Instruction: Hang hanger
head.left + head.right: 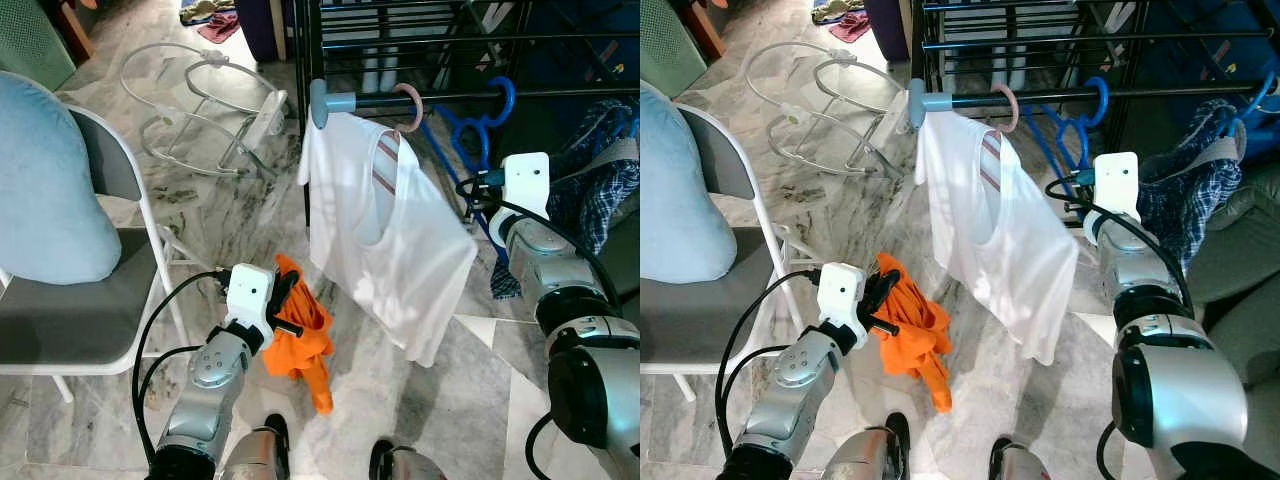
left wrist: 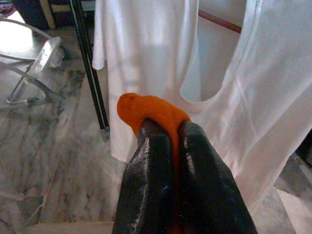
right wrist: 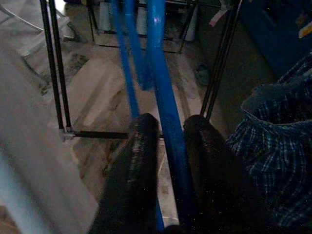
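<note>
A blue hanger [image 1: 483, 128] hangs by its hook from the black rail [image 1: 560, 94] of a clothes rack. My right gripper [image 3: 170, 127] is open around the hanger's blue bar, below the rail and just right of a white sleeveless shirt [image 1: 385, 250]. That shirt hangs on a pink hanger [image 1: 410, 105] on the same rail. My left gripper [image 1: 285, 300] is low in front of me, shut on an orange cloth [image 1: 305, 340] that droops toward the floor. In the left wrist view the orange cloth [image 2: 146, 109] bulges out between the fingertips.
A grey folding chair [image 1: 90, 300] with a light blue cushion [image 1: 45, 185] stands at the left. A white wire frame [image 1: 205, 105] lies on the marble floor behind it. Plaid clothing [image 1: 600, 170] hangs at the right of the rack. My feet [image 1: 275, 440] are below.
</note>
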`<state>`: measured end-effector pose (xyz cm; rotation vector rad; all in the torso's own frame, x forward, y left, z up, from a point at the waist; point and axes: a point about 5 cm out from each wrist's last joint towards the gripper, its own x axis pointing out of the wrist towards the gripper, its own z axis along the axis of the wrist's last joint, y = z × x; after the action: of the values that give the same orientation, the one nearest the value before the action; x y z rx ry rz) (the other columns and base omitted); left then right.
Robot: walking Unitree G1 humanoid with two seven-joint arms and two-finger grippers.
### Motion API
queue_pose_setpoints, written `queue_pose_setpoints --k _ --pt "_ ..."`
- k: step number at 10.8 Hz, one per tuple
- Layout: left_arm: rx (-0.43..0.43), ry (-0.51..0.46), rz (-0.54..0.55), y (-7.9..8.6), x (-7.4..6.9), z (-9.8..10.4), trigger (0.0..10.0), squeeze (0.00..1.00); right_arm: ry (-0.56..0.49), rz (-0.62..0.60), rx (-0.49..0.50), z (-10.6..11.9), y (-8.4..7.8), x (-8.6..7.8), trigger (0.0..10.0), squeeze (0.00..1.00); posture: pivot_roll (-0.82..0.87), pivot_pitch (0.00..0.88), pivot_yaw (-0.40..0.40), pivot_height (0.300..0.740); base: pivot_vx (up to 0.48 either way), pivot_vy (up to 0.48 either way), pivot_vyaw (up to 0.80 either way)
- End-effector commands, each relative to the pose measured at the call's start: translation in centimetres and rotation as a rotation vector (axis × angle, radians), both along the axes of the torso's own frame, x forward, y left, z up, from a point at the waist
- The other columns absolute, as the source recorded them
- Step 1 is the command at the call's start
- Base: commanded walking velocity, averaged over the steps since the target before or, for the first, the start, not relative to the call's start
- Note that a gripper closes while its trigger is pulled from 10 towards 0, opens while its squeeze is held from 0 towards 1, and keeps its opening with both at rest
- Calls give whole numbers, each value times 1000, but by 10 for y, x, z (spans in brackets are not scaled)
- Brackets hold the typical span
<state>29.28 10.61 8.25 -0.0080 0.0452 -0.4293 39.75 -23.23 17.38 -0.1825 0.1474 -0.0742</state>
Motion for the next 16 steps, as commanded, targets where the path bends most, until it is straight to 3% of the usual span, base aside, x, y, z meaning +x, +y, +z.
queue_pose_setpoints --k 1,6,9,11,12,13,14,16 --pt "10 21 3 2 -2 -4 10000 0 21 -2 2 0 -2 0 0 0 58 211 63 740 0 0 0" --pt "6 28 2 -1 -1 -6 10000 0 26 -2 -20 2 -8 -1 0 0 50 200 52 740 0 0 0" --pt "11 23 20 -2 3 -6 10000 0 -122 10 -26 17 -5 1 0 0 39 191 53 740 0 0 0" --pt "9 24 -7 -8 3 -6 10000 0 -220 19 -121 11 -8 -11 549 0 1 198 69 740 0 0 0" --pt "17 27 -14 -9 1 -7 10000 0 -227 31 -120 -5 -11 -25 2902 0 -14 224 92 740 0 0 0" --pt "18 30 -3 -8 0 -8 10000 0 -228 37 -121 -15 -14 -34 8000 0 -38 233 103 740 0 0 0" --pt "20 38 9 -11 2 -11 10000 0 -236 34 -121 -31 -19 -50 10000 0 -81 227 106 740 0 0 0" --pt "44 33 -3 -23 9 -12 10000 0 -214 38 -99 -47 -23 -70 10000 0 -121 202 100 740 0 0 0"
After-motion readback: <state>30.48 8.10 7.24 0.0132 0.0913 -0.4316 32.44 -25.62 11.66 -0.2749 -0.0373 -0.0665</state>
